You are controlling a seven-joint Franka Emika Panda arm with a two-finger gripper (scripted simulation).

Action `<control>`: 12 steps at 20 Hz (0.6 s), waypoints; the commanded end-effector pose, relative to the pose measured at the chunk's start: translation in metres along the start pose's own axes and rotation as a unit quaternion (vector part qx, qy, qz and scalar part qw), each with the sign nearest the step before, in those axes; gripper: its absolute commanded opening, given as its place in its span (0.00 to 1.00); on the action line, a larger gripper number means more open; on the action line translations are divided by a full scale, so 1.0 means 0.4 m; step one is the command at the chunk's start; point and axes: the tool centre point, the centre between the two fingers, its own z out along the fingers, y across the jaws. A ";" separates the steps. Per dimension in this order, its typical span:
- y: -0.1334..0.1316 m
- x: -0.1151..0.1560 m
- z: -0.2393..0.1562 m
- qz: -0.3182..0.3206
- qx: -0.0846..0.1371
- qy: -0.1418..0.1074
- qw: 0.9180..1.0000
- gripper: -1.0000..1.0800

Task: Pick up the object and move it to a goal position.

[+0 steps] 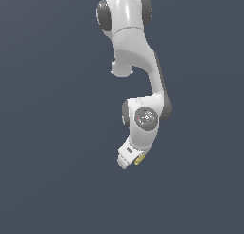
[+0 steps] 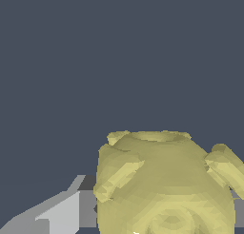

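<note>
Gripper (image 1: 129, 158) sits at the low end of the arm (image 1: 136, 62), tilted toward the exterior view's left. Object (image 1: 139, 159) shows as a small yellow lump tucked against the gripper's underside on the exterior view's right. In the wrist view the object (image 2: 164, 185) fills the near field, knobbly and pale yellow, with one grey finger (image 2: 57, 211) flanking it on one side; part of the other finger shows at the right edge. Jaw opening cannot be read directly, nor is contact on both sides shown. Judgement: the object appears to be held between the fingers, so the grasp step looks complete and the carry is in hand. No goal marker is visible in either view. Next move calls for steady transport with grip maintained, since the lumpy surface may offer uneven purchase.
</note>
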 end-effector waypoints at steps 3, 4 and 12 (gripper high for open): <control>0.000 0.000 0.000 0.000 0.000 0.000 1.000 0.00; 0.000 0.000 0.000 0.000 0.000 0.000 1.000 0.00; 0.007 -0.015 -0.015 0.000 0.000 0.000 1.000 0.00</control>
